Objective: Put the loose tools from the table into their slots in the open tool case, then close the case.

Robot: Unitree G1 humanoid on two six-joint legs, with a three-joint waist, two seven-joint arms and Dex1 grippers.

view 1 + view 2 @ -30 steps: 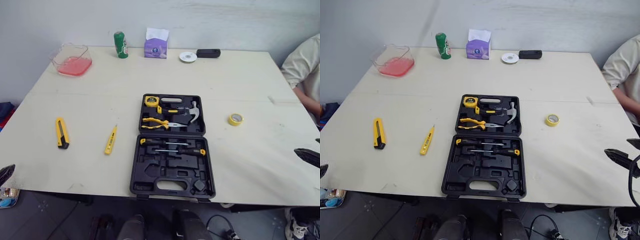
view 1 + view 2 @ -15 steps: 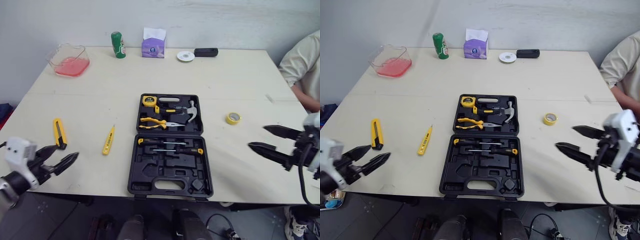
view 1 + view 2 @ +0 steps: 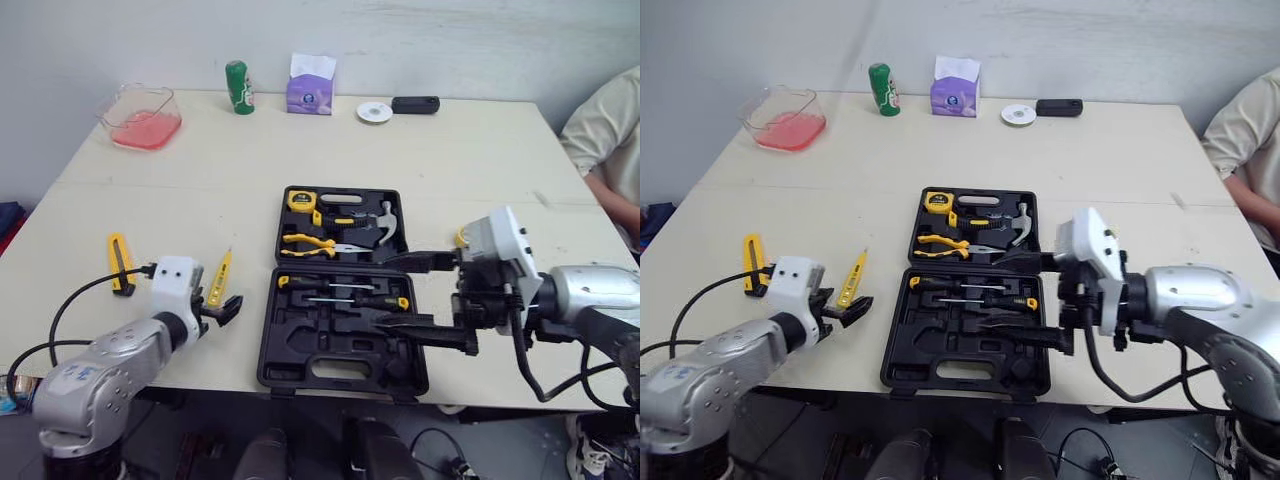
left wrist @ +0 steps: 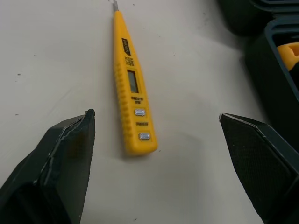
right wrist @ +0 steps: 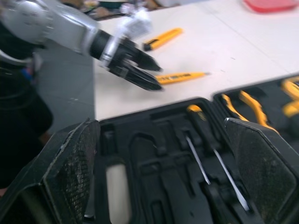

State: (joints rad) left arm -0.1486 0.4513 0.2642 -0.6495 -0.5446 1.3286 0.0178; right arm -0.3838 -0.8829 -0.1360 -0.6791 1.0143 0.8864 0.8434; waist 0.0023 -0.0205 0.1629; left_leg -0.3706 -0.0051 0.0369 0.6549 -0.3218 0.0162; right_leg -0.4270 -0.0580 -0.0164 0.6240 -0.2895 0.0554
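Black plastic tool case (image 3: 300, 345) lies open mid-table. The yellow tester pen (image 4: 133, 93) rests loose at its 9 o'clock, with the utility knife (image 3: 119, 264) farther out the same way. The left arm reaches low, left gripper (image 4: 155, 115) spread wide, its fingers either side of the pen's butt end and clear of it. The right arm bends in from 3 o'clock, right gripper (image 3: 382, 292) parted over the case's near half. Half a second ago both hung near the table's edges.
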